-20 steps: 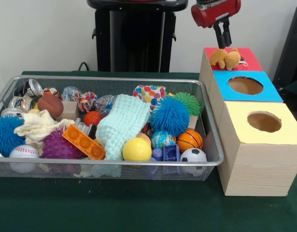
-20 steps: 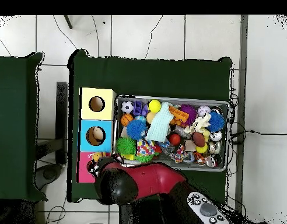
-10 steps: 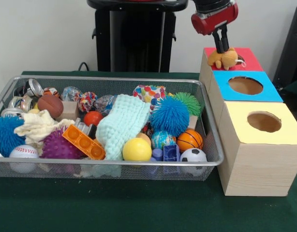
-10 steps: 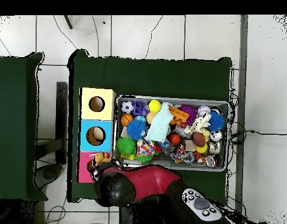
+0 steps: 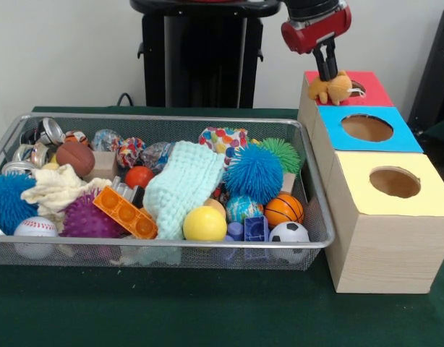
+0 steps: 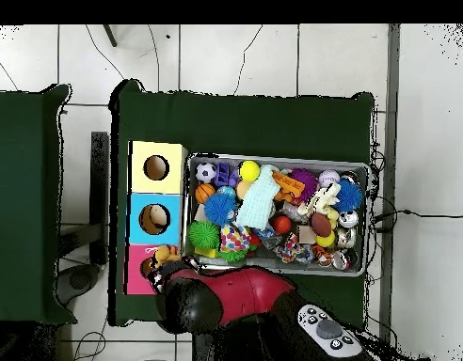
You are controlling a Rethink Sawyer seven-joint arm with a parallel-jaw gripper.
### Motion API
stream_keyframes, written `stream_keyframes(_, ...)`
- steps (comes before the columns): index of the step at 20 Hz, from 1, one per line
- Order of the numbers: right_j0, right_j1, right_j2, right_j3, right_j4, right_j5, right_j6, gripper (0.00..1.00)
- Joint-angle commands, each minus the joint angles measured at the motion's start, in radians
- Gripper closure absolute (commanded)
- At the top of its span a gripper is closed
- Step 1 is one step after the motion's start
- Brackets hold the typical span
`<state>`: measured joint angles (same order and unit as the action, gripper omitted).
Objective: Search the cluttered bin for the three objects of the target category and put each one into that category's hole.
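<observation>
The arm reaches down, its gripper [image 5: 325,71] closed on the plush [image 5: 332,88], red panel [image 5: 372,90] just below it.

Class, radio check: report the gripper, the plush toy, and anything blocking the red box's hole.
Gripper down on plush toy, grip unclear. Toy lying on red box beside its hole, not in. Hole mostly hidden behind toy; no other obstruction seen.

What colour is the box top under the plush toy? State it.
Red, beneath the plush toy; front view.
</observation>
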<state>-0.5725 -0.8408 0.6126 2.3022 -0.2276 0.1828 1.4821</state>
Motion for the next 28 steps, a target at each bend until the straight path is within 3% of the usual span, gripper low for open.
stream_keyframes(1, -0.031, 0.008, -0.002, -0.073, -0.025, 0.008, 0.09, 1.0)
stream_keyframes(7, -0.013, 0.042, -0.011, -0.088, -0.039, -0.023, 0.092, 1.0)
stream_keyframes(11, -0.021, 0.125, 0.016, -0.097, -0.069, -0.072, 0.07, 1.0)
stream_keyframes(16, -0.016, 0.282, 0.017, -0.161, -0.138, -0.147, 0.035, 1.0)
stream_keyframes(28, -0.035, 0.317, 0.042, -0.158, -0.16, -0.135, 0.065, 1.0)
